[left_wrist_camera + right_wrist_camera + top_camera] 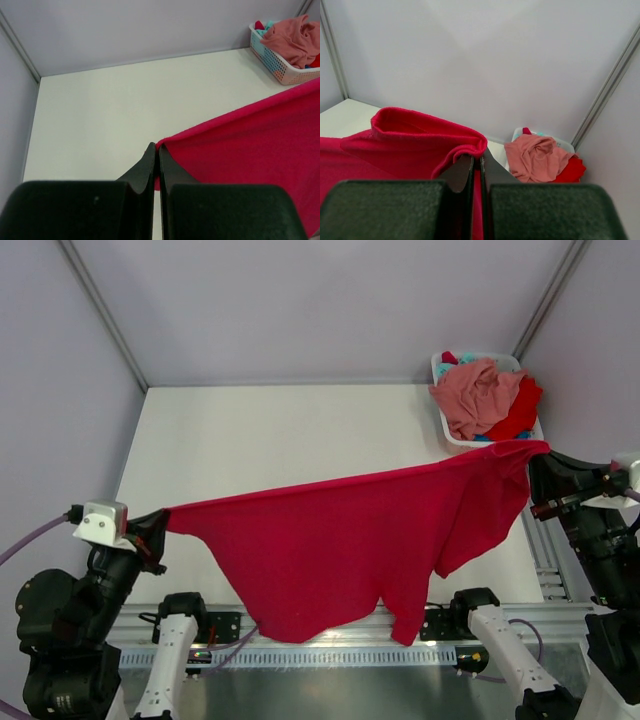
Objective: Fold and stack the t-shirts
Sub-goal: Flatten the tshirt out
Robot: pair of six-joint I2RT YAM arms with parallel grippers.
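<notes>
A bright red t-shirt (pixel 340 540) hangs stretched in the air above the table, held at both ends. My left gripper (pixel 158 525) is shut on its left corner; the cloth is pinched between the black fingers in the left wrist view too, left gripper (pixel 156 150), red t-shirt (pixel 250 150). My right gripper (pixel 535 453) is shut on the right corner, and the red t-shirt (pixel 410 140) bunches over the right gripper (pixel 480 160). The shirt's lower edge droops to the near rail. A salmon pink t-shirt (pixel 480 395) lies heaped in the basket over more red (pixel 522 410) and teal cloth.
A white plastic basket (pixel 448 430) stands at the far right corner of the white table (pixel 260 440), also seen as the basket (pixel 280 67) and the basket (pixel 567 145). Grey walls close in the table on three sides. A metal rail (pixel 300 655) with the arm bases runs along the near edge.
</notes>
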